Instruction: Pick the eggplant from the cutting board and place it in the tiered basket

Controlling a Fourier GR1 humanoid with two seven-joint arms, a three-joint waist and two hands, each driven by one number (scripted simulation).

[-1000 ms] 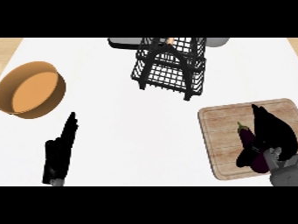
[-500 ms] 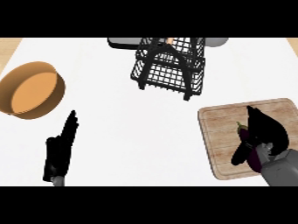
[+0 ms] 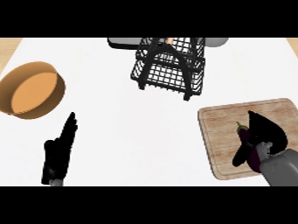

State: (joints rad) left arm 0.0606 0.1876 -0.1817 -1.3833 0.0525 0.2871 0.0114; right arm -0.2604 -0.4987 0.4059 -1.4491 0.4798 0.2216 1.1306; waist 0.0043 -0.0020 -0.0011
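The step now looks like the grab: the right hand (image 3: pixel 265 136) is down on the eggplant (image 3: pixel 243 146), which lies on the board (image 3: pixel 223 119) at the near right of the counter. To do it well, I think the hand should close around the fat middle of the eggplant, not the thin stem end, so it does not tip when it goes up. Then it should lift straight up before it moves away, so the eggplant does not drag on the wood. The basket (image 3: pixel 169 65) stands well apart, far and a bit to the left, and its black wires are tall, so the hand will need to come in from above. The right hand's fingers lie along the right side of the eggplant and hide part of it; I cannot tell if they are shut around it yet or only lying beside it. The eggplant lies flat, and its long way runs near to far, leaning a little. Its small green stem points to the far side, and its round dark end points near, toward the robot. The left hand (image 3: pixel 59 151) rests at the near left with its fingers straight and pressed together, holding nothing.
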